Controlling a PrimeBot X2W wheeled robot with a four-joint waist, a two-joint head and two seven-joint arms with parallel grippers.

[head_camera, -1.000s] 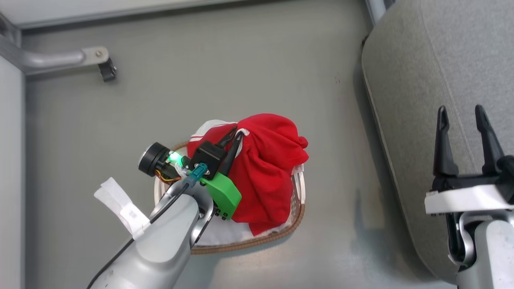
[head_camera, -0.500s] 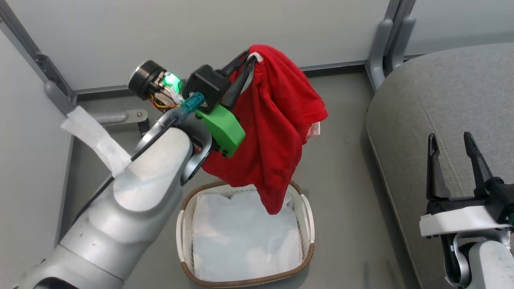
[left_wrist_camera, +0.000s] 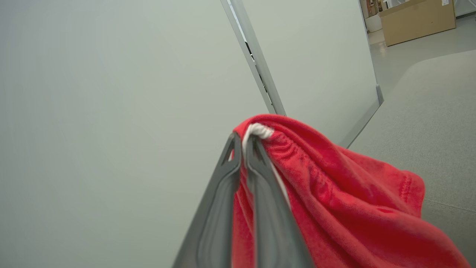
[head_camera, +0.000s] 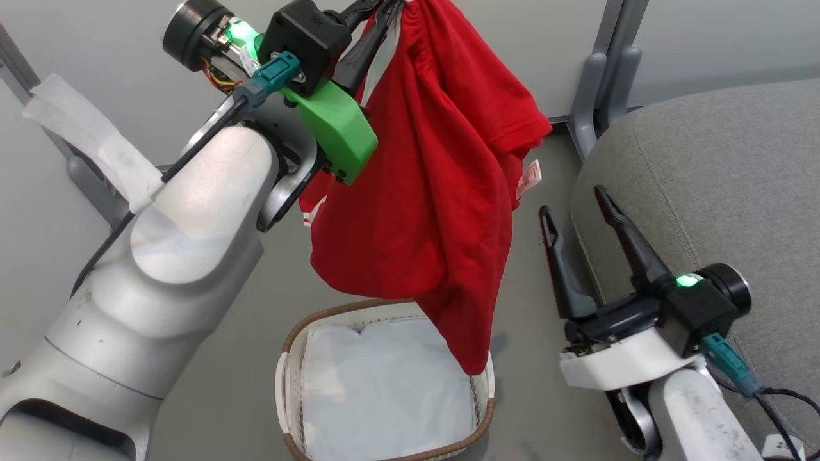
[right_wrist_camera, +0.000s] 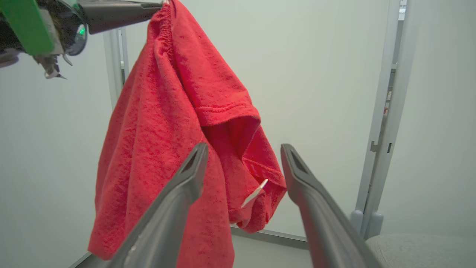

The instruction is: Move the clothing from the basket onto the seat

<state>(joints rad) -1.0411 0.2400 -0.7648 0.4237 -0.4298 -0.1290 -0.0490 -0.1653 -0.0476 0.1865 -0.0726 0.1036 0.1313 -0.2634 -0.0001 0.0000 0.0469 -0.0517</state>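
The red clothing point(head_camera: 423, 192) hangs in the air from my left gripper point(head_camera: 378, 9), which is shut on its white-trimmed edge point(left_wrist_camera: 256, 131). Its lowest corner dangles just over the right rim of the cream basket point(head_camera: 285, 371) on the floor. My right gripper point(head_camera: 573, 208) stands open at the lower right, fingers pointing up beside the garment and in front of the grey seat point(head_camera: 724, 173). From the right wrist the clothing point(right_wrist_camera: 174, 123) hangs ahead of my open fingers point(right_wrist_camera: 193, 163), apart from them. The seat point(left_wrist_camera: 438, 111) also lies to the right in the left wrist view.
A plain white sheet point(head_camera: 384, 390) lines the basket's inside. Pale partition walls point(head_camera: 512, 51) with a grey metal post point(head_camera: 599, 83) stand behind. A cardboard box point(left_wrist_camera: 418, 16) sits far off on the floor beyond the partition.
My left arm has lifted the clothing out of the basket and high into the air, uncovering the white sheet. The head camera has tilted up. My right gripper has swung in toward the garment.
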